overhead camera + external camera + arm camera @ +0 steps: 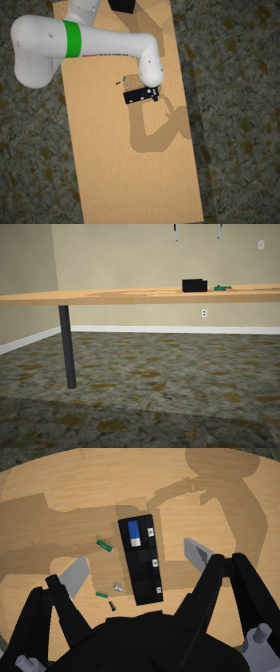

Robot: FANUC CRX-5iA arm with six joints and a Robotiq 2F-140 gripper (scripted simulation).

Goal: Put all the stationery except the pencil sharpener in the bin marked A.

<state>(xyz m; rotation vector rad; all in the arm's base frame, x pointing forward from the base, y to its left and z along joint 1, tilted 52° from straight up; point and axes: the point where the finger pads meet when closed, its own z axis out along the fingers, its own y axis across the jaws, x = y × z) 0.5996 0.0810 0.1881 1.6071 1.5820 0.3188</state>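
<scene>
Black linkages spread wide frame the wrist view: the gripper [136,565] hangs high over the table with its grey fingertips far apart and nothing between them. In the exterior view only the two finger ends [176,233] show at the top edge, well above the table.

Directly below the open jaws lies a long black bin [141,559], divided into compartments in a row, each with a small white tag on one side. Which tag reads A cannot be made out. A blue item with a pale end [133,533] sits in the end compartment farthest from the wrist camera; the other compartments look dark. The bin stands flat on the wood.

Outside the bin, on the side away from the tags, lie several small things: a green stick-like piece [104,545] near the bin's far end, and near its other end a shorter green piece [101,594], a tiny grey-white object [118,588] and a small dark piece [111,605]. They are too small to name.

From above, the bin [140,95] sits in the upper half of the light wooden table [116,162], nearer the right long edge than the left, mostly in plain view beside the white wrist of the arm [112,44], which carries a green band. A second black box [122,5] is cut off at the table's top edge.
</scene>
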